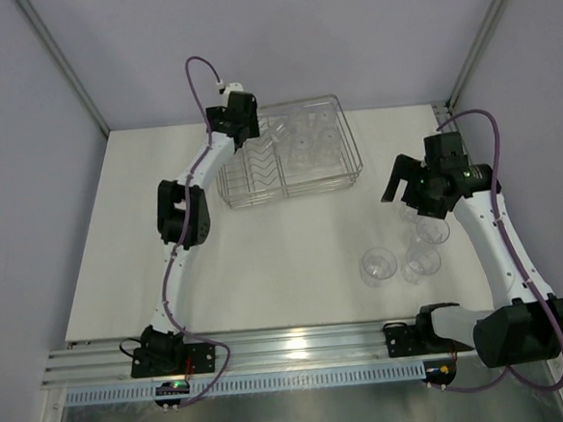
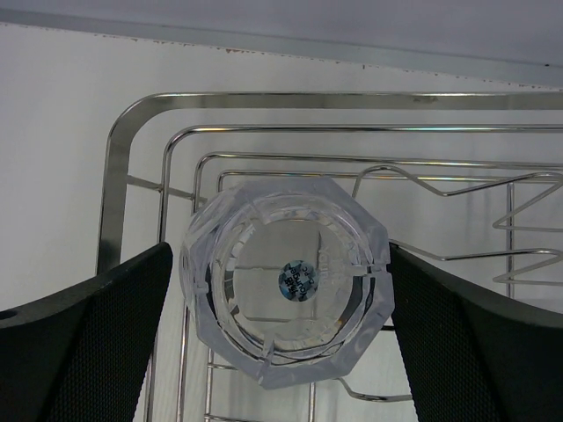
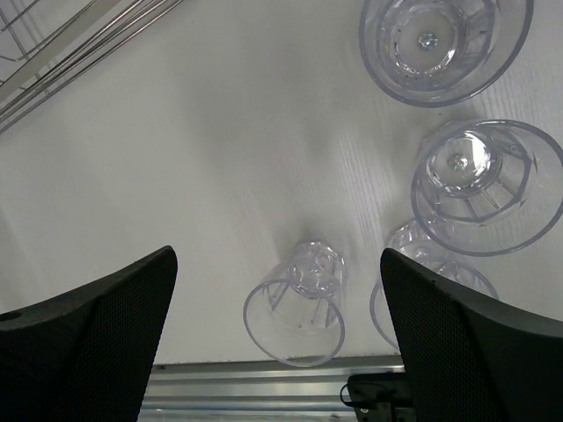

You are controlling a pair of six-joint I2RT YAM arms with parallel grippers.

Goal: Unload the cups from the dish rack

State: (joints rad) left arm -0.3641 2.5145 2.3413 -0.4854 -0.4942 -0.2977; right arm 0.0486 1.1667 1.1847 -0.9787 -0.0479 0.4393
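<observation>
Cup [image 2: 286, 281] sits between left claw's [image 2: 280, 259] spread fingers [image 2: 97, 325] in dish rack [image 2: 352, 100]; right claw [image 3: 277, 257] gapes.

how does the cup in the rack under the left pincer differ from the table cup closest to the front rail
The racked cup sits inside the dish rack; the front cup stands on the table. The racked cup appears base up, the front cup mouth up. The racked cup bears a small blue sticker; none shows on the front cup. Both are clear plastic tumblers.
</observation>
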